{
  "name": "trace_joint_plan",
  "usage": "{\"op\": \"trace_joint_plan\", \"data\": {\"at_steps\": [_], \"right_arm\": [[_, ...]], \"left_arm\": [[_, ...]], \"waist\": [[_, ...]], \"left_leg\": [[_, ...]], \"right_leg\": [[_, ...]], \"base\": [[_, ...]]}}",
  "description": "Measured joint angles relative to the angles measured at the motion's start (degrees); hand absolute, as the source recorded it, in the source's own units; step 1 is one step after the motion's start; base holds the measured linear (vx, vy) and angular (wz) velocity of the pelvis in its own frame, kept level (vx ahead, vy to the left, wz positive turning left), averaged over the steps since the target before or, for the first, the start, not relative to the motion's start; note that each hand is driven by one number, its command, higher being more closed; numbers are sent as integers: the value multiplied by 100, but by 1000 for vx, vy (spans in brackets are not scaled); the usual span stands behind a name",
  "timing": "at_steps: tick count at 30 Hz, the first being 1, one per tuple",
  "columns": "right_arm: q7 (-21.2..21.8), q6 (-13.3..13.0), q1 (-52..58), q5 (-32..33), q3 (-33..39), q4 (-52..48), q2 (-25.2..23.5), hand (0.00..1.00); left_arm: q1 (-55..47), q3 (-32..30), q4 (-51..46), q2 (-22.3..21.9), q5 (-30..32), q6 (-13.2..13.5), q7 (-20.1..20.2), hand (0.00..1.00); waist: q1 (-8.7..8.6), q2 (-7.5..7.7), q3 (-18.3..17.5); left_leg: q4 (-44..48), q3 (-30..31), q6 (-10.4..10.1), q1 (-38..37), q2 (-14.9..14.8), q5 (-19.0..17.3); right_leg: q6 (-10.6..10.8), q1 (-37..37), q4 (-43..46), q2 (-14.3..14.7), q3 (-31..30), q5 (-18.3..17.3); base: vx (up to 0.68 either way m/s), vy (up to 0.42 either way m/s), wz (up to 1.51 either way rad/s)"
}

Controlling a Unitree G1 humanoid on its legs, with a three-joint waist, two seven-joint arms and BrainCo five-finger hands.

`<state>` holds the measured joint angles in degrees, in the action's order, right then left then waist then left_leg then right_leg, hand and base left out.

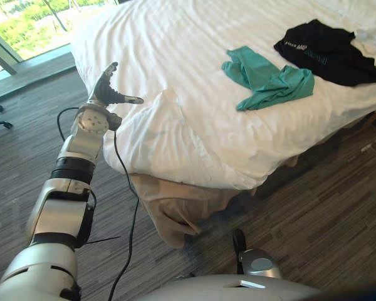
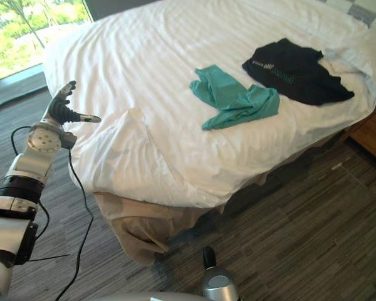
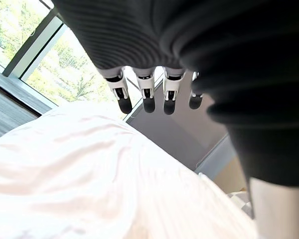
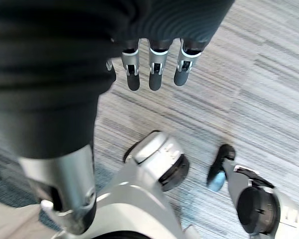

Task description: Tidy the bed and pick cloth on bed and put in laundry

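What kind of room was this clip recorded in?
Probably a bedroom, possibly a hotel room: a large bed with white bedding, a teal cloth and a black garment left on it, and a big window beside it.

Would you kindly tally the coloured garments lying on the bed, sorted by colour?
Teal cloth: 1
Black cloth: 1
Total: 2
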<state>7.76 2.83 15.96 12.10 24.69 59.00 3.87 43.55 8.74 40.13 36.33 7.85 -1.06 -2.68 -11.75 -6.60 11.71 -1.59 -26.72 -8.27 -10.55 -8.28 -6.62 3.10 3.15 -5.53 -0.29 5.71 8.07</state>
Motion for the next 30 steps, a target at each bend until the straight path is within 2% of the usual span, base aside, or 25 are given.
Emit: {"op": "trace_joint_plan", "data": {"at_steps": [4,7,10,11,13,20,26,29,30], "right_arm": [[115,-5,-67,0,-73,-162,49,0],[186,-49,-276,8,-203,-203,189,0],[246,-133,-402,31,-335,-409,221,0],[259,-134,-462,32,-348,-412,224,0],[323,-139,-557,32,-491,-525,280,0],[360,-141,-768,58,-596,-579,480,0],[390,-180,-771,49,-557,-565,583,0],[385,-244,-770,1,-473,-570,590,0],[371,-259,-749,-4,-429,-569,591,0]], "left_arm": [[254,221,195,-246,683,-257,31,0],[313,364,248,-440,737,-459,34,0],[452,480,540,-688,735,-631,149,0],[464,481,597,-695,735,-652,167,100],[493,481,640,-701,736,-806,281,100],[587,328,779,-695,966,-1228,490,100],[345,311,837,-865,943,-1190,490,100],[62,311,813,-915,801,-933,487,100],[-91,309,751,-944,667,-820,484,100]], "waist": [[-171,-30,256],[-311,-18,515],[-374,1,757],[-390,16,784],[-444,44,1009],[-450,-31,1077],[-460,-91,1072],[-454,-178,1053],[-453,-250,1007]], "left_leg": [[-37,-132,4,186,42,88],[38,-257,42,388,86,136],[117,-300,76,546,124,154],[139,-337,78,589,128,155],[181,-406,119,611,131,165],[158,-472,138,667,122,169],[142,-401,169,601,104,150],[73,-315,170,457,101,151],[71,-231,170,451,100,151]], "right_leg": [[-34,230,2,-22,-59,76],[-81,452,3,-45,-203,140],[-124,611,2,-59,-334,182],[-148,658,2,-59,-354,200],[-179,681,2,-58,-408,225],[-196,750,0,-73,-402,219],[-157,583,0,-111,-214,205],[-102,414,0,-121,-98,162],[-97,363,0,-144,8,158]], "base": [[-53,-22,-10],[-72,-29,-17],[-78,-25,-12],[-68,-32,-17],[-67,-31,-9],[-49,-14,1],[-16,7,13],[11,27,19],[22,29,34]]}}
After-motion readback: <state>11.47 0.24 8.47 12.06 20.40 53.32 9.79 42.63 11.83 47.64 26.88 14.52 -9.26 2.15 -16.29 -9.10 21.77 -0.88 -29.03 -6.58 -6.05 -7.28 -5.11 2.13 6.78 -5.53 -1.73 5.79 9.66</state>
